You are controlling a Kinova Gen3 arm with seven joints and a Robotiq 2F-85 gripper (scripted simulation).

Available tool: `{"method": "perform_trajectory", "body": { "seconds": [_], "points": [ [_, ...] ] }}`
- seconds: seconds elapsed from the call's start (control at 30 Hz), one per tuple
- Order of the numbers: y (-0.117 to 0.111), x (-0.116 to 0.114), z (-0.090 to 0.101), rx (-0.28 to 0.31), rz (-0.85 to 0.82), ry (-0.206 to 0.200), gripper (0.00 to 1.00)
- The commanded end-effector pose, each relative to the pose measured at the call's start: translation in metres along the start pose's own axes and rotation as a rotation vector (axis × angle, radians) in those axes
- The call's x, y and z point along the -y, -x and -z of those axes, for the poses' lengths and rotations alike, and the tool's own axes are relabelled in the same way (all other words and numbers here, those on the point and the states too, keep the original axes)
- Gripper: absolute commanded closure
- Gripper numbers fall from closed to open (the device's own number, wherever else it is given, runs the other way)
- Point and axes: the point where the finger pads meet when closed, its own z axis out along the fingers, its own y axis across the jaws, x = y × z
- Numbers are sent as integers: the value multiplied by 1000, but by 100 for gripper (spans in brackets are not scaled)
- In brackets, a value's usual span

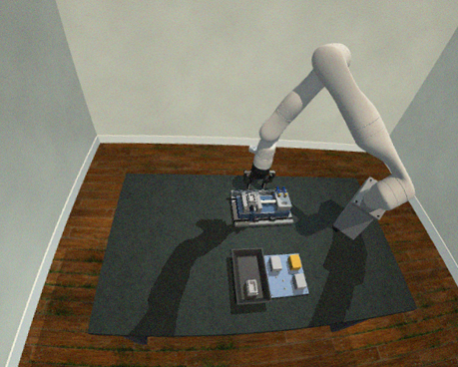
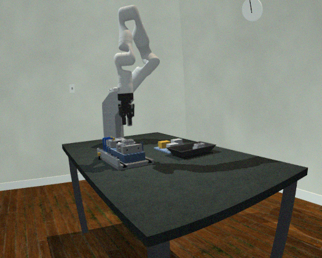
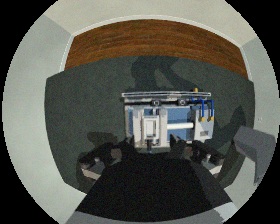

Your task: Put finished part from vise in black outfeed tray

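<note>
The finished part (image 1: 251, 200), a pale grey block with a pocket on top, sits clamped in the vise (image 1: 261, 206) at its left end as the top view shows it; in the wrist view the part (image 3: 150, 128) appears as a light block just above the dark bulk of the end effector, though the pocket itself is too blurred there to make out. The vise has a blue body on a grey base plate, with small blue and yellow fittings at one end; it stands on the dark table (image 2: 184, 190), toward the far side.

The end effector (image 2: 126, 123) hangs above the vise, well clear of the part and touching nothing; its fingers point straight down and stand moderately wide apart, with nothing between them.

Nearer the front of the table lies the black outfeed tray (image 1: 235, 275); one light grey part (image 1: 252, 289) already rests at its near end, and the rest of the tray's floor is bare. Touching the tray's right side is a light blue plate (image 1: 281, 285) carrying two white blocks (image 1: 276, 264) and a yellow block (image 1: 294, 261).

The white arm (image 1: 347, 102) rises from a grey pedestal (image 1: 350, 222) at the right edge of the table, folds high and reaches down over the vise.
</note>
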Motion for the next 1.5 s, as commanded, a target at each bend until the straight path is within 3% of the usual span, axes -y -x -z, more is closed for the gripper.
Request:
{"method": "perform_trajectory", "body": {
  "seconds": [0.0,0.5,1.47],
  "points": [
    [-1,0,0,-1,0,-1,33],
    [-1,0,-10,-2,0,-1,33],
    [-1,1,-56,-2,0,-1,33]
  ]
}}
